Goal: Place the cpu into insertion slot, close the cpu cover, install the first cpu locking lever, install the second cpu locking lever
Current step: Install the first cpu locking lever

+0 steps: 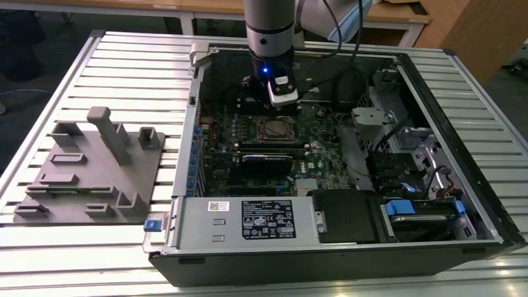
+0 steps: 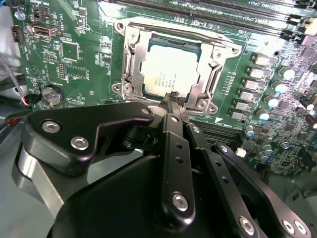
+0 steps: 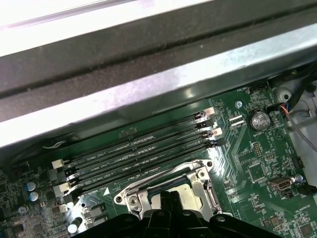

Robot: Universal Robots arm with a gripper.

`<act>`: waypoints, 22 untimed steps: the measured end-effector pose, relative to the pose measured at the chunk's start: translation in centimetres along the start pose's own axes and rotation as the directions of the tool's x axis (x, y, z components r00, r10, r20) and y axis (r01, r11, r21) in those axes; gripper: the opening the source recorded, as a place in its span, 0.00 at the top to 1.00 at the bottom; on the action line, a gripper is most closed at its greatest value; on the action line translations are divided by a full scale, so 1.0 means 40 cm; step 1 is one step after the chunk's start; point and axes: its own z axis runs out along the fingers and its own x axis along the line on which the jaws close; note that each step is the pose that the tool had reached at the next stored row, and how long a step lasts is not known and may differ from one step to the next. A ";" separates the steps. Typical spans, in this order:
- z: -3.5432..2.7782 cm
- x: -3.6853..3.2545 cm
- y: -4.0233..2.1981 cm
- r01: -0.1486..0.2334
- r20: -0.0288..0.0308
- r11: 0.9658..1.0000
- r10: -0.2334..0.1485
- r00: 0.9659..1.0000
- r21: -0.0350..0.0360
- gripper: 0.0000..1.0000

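Observation:
The cpu point(image 2: 168, 69) lies in the insertion slot point(image 1: 276, 130), its silver-grey face showing through the window of the cpu cover point(image 2: 131, 59), which lies flat over it. A thin metal locking lever point(image 2: 178, 30) runs along one edge of the socket frame. My gripper point(image 2: 173, 96) hangs just above the socket's edge with its black fingers pressed together and nothing between them. In the first wrist view the gripper point(image 3: 168, 196) sits over the cpu cover point(image 3: 198, 186). In the exterior view the gripper point(image 1: 281, 99) hovers just behind the socket.
The green motherboard point(image 1: 322, 145) sits inside an open black computer case point(image 1: 429, 93). Long black memory slots point(image 3: 138, 153) run beside the socket, close to the case wall point(image 3: 148, 84). A black expansion card point(image 1: 266, 162) stands in front. A grey fixture block point(image 1: 91, 167) lies on the slatted table.

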 end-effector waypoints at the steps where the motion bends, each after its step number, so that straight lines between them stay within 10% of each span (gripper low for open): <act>1: 0.000 0.000 0.000 0.000 -0.005 1.000 0.000 1.000 0.002 0.89; 7: 0.000 0.000 0.000 -0.001 -0.007 1.000 0.001 1.000 0.003 0.89; 10: 0.001 0.000 0.000 -0.002 -0.026 1.000 0.002 1.000 0.010 0.89; 13: 0.000 0.000 0.000 -0.002 -0.028 1.000 0.002 1.000 0.011 0.89; 15: 0.000 0.000 0.000 -0.004 -0.068 1.000 0.006 0.998 0.026 0.89; 22: 0.000 0.000 0.000 -0.004 -0.070 1.000 0.006 0.998 0.026 0.89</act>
